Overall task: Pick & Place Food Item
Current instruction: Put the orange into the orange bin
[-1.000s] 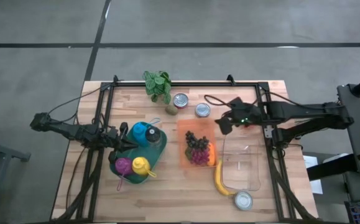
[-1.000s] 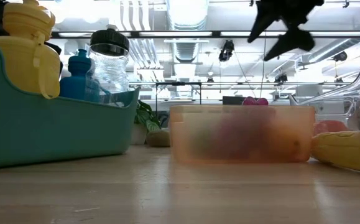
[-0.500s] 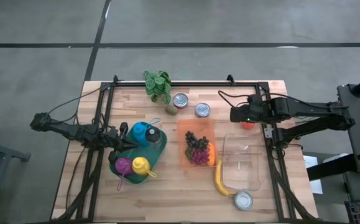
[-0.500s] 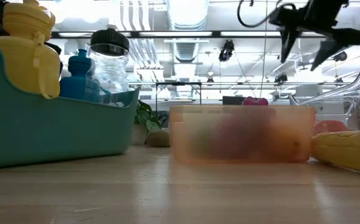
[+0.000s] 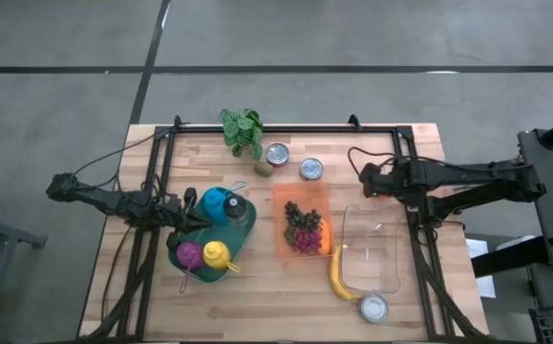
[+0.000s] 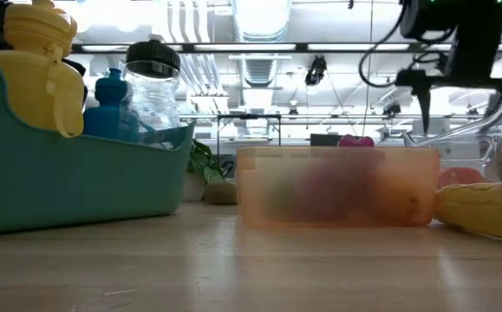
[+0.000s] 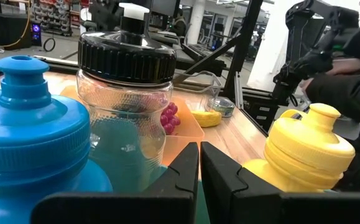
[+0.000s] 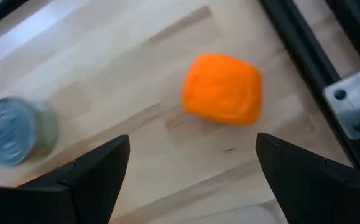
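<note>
- The right claw (image 8: 189, 165) is hanging over the far right part of the wooden counter (image 5: 257, 296), and its two dark fingers (image 8: 92, 171) are standing wide apart with nothing between them.
- Right past those fingers, a round orange food item (image 8: 222, 89) is lying on the bare wood, beside the black metal frame rail (image 8: 316, 46). In the high view the arm is hiding it.
- It looks like the claw is getting ready to come down on the orange food. The food is round, so it could roll away if one finger is bumping it first.
- The rail is very near. A finger coming down on that side could hit the metal and push the claw off its aim.
- A small silver tin can (image 8: 15, 132) is standing on the other side, a little way off. A wide swing could knock it over.
- The clear plastic box (image 5: 372, 250) is sitting near, next to a yellow banana (image 5: 338, 277) and an orange plastic tub of grapes (image 5: 302, 222). If the squeeze is too soft, the food could be slipping out on the way to wherever it goes.
- The left claw (image 7: 199, 163) is waiting with its fingers pressed together, over the teal bin (image 5: 176, 258) of bottles, by a clear jar with a black lid (image 7: 127, 93). It is well apart from the right one, so no bump there.
</note>
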Controlling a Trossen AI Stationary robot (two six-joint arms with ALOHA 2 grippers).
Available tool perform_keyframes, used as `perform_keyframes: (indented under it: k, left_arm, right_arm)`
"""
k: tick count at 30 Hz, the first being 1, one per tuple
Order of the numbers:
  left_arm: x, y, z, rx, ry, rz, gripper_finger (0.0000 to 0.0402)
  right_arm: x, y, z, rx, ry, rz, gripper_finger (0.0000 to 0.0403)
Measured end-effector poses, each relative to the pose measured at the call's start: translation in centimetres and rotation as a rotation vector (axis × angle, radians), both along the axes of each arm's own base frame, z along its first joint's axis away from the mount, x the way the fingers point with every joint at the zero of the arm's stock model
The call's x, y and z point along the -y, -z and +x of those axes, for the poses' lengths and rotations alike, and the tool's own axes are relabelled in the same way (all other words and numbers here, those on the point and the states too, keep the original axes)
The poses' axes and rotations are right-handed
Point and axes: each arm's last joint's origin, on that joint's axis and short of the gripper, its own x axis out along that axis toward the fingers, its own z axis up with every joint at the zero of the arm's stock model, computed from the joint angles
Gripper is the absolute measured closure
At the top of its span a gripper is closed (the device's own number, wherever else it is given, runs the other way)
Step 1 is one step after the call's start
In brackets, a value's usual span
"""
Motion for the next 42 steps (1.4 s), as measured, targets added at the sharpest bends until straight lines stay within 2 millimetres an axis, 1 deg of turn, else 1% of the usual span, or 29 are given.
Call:
perform_keyframes:
  k: [3,9,15,23,33,36,42]
  left_arm:
    - [0.0,0.0,0.0,0.0,0.0,0.0,0.038]
    - [0.0,0.0,0.0,0.0,0.0,0.0,0.038]
    - [0.0,0.0,0.0,0.0,0.0,0.0,0.038]
    - [0.0,0.0,0.0,0.0,0.0,0.0,0.038]
    - [0.0,0.0,0.0,0.0,0.0,0.0,0.038]
    - [0.0,0.0,0.0,0.0,0.0,0.0,0.038]
    - [0.0,0.0,0.0,0.0,0.0,0.0,0.038]
  right_arm:
    - [0.0,1.0,-0.4,-0.01,0.061,0.009,0.0055]
    - [-0.1,2.3,-0.8,-0.017,0.124,0.009,0.0055]
    - [0.5,2.4,-0.7,-0.008,0.162,-0.003,0.0055]
    - [1.5,3.1,0.0,-0.033,0.189,0.0,0.0055]
    - [2.9,4.4,1.0,-0.111,0.153,0.026,0.0055]
    - [3.0,4.8,1.2,-0.137,0.153,0.039,0.0055]
    - [2.9,5.8,1.7,-0.191,0.153,0.116,0.0055]
